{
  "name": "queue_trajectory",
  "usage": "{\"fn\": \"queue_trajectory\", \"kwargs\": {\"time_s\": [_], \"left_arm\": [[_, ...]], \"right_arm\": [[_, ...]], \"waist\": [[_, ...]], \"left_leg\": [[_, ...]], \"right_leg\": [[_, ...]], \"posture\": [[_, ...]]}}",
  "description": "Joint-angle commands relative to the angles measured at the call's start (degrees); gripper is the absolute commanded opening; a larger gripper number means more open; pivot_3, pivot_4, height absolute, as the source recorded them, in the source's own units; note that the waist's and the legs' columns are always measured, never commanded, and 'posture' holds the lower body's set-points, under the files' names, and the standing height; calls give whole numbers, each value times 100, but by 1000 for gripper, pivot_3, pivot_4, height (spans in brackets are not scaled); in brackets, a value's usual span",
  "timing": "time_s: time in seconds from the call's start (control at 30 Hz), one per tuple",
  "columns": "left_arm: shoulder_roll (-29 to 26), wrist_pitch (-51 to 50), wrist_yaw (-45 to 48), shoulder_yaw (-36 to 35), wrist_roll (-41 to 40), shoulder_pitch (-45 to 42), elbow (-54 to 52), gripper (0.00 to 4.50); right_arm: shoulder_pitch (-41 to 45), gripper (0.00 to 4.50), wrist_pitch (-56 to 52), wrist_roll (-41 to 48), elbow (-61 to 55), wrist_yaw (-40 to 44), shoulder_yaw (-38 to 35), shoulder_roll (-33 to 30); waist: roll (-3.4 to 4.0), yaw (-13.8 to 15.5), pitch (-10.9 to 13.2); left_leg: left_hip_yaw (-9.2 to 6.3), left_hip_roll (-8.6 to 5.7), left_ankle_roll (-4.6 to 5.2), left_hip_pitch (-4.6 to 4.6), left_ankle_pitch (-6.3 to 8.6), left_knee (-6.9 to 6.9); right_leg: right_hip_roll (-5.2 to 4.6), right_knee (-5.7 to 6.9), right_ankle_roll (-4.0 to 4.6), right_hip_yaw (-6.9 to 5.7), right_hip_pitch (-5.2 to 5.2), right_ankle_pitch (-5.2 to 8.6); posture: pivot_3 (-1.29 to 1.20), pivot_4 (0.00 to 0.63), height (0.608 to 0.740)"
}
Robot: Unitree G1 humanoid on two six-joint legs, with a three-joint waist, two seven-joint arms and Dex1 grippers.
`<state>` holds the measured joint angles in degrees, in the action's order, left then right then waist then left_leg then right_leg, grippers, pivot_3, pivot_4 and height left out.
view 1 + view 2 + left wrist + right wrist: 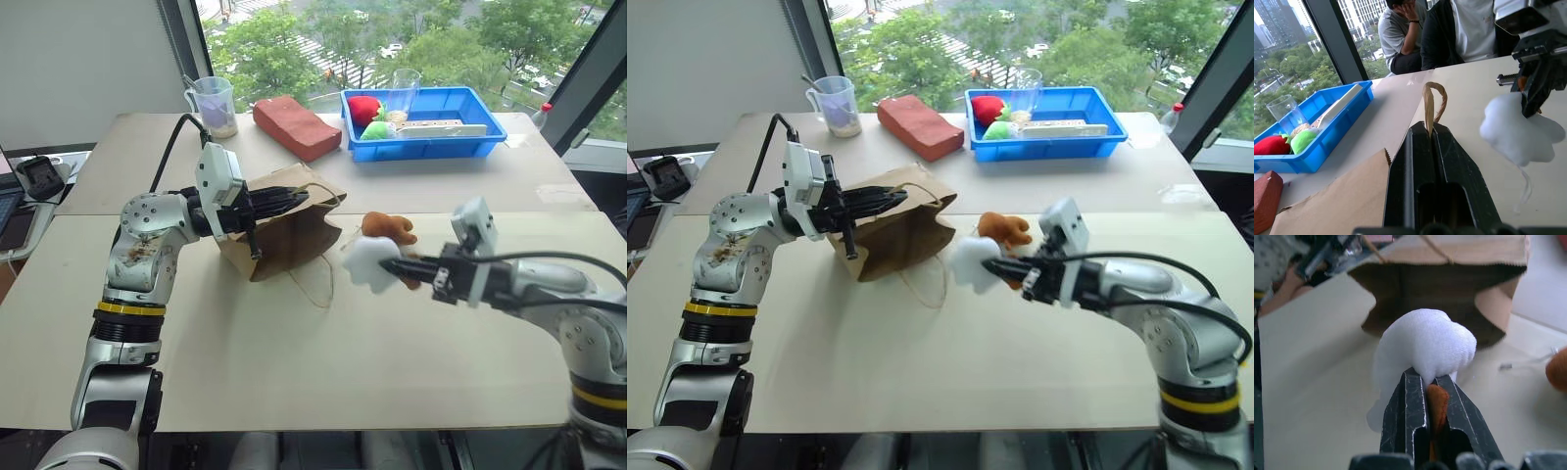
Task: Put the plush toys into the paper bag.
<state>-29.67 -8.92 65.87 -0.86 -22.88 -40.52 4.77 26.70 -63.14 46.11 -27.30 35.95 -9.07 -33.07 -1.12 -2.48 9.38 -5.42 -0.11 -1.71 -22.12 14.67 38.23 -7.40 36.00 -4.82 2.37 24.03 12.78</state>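
Bag first: your paper bag [284,230] lies on its side on the table [294,362], long axis running across you, mouth open toward your right and its base end toward your left arm. Your left gripper [292,200] is clamped tight on a cord handle at the bag's upper rim, pointing level toward your right, so the top edge is lifted. Your right gripper [400,264] points toward the bag's mouth, pinched shut on the white plush toy [370,260], its fingers [1405,411] closed on an orange part of the toy. You see the white toy held clear of the table, just beside the mouth, not yet inside. The reddish-brown plush toy [389,229] sits on the table right behind the white one. A blue tray [431,142], a brick-shaped block [296,126] and a measuring cup [216,105] stand along the far side, well apart from the bag.
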Motion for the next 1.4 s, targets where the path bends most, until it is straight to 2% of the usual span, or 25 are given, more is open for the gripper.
{"fn": "queue_trajectory", "kwargs": {"time_s": [0.03,0.2,0.33,0.47,0.63,0.87,0.9,1.1,1.17,1.3,1.4], "left_arm": [[51,-23,-50,-38,-143,-232,-133,0],[204,-175,-163,-32,-226,-375,-253,0],[367,-253,-388,-33,-261,-365,-380,0],[396,-276,-455,-25,-263,-384,-411,0],[352,-269,-482,-35,-257,-375,-418,0],[221,-230,-504,-102,-236,-295,-353,0],[210,-220,-511,-103,-229,-284,-346,0],[142,-176,-463,-116,-209,-254,-277,0],[79,-195,-420,-126,-211,-248,-284,0],[-23,-211,-364,-129,-243,-265,-267,0],[-61,-194,-336,-117,-240,-273,-238,0]], "right_arm": [[322,66,-76,-249,250,-697,460,501],[955,66,408,-991,1181,-1283,1134,1357],[1560,66,873,-1719,2234,-1918,1524,2277],[1992,66,1490,-2282,3259,-2119,1792,2962],[2055,1846,1896,-2456,3673,-1848,1836,3302],[1499,4262,1601,-2227,2398,-1066,1886,2686],[1416,4479,1543,-2189,2211,-1028,1855,2617],[954,4479,1444,-2133,1307,-1035,1487,2031],[728,4479,1563,-2230,1103,-901,1237,1530],[265,4479,2205,-2787,1304,-668,1096,472],[119,4479,2717,-3158,1742,-617,1116,88]], "waist": [[0,23,0],[1,3,0],[2,-66,-1],[4,-157,-2],[4,-153,-1],[5,-151,-1],[5,-154,-1],[5,-153,-1],[4,-128,-1],[4,-42,-1],[3,-43,-1]], "left_leg": [[-1,0,0,-3,0,0],[-6,-4,-12,-19,-7,1],[-7,-2,-17,-14,-10,-8],[-9,-2,-25,-9,-14,-21],[-12,-3,-52,-12,-30,-27],[-16,-3,-47,-12,-27,-30],[-15,-3,-44,-13,-25,-30],[-15,-3,-20,-9,-12,-30],[-15,-3,-21,-9,-12,-29],[-15,-5,-18,-12,-10,-29],[-10,-3,-16,-12,-9,-29]], "right_leg": [[0,3,0,-1,0,0],[0,13,0,-4,6,-1],[0,20,0,-4,14,-1],[0,24,0,-4,17,0],[0,19,0,-5,19,0],[0,18,0,-8,19,0],[0,17,0,-8,18,0],[0,21,0,-7,18,0],[0,19,0,-7,15,0],[0,9,0,-8,10,0],[0,8,0,-7,11,0]], "posture": [[0,150,740],[0,150,740],[0,150,740],[0,150,740],[0,150,740],[0,150,740],[0,150,740],[0,150,740],[0,150,740],[0,150,740],[0,150,740]]}}
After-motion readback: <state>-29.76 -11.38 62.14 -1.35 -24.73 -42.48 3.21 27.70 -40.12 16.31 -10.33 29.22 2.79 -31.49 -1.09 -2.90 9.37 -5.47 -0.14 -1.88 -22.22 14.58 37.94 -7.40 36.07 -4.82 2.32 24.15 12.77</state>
